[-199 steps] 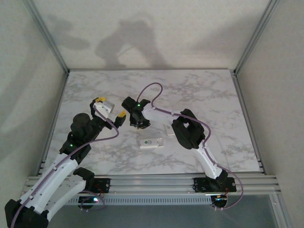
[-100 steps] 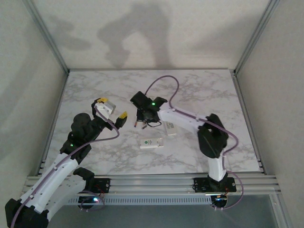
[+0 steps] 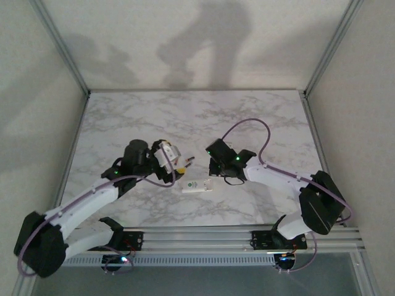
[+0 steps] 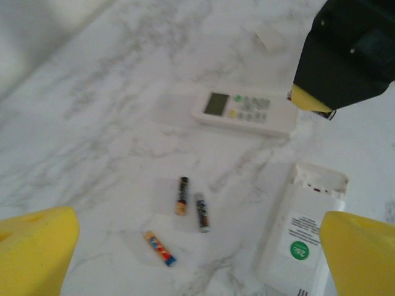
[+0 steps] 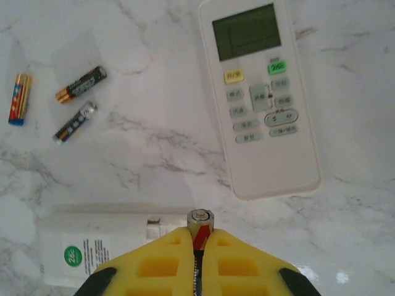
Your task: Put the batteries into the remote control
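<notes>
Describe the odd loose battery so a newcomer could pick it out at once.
On the marble table, beside the face-up remote, three batteries lie loose. The odd battery lies farthest from that remote; it is orange, red and blue, while its two neighbours are dark.

Held battery [image 5: 200, 219] mostly hidden inside right claw [image 5: 199, 234] (tip alone shows).

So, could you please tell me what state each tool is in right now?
Left tool: open, holding nothing.
Right tool: shut on a battery.
</notes>
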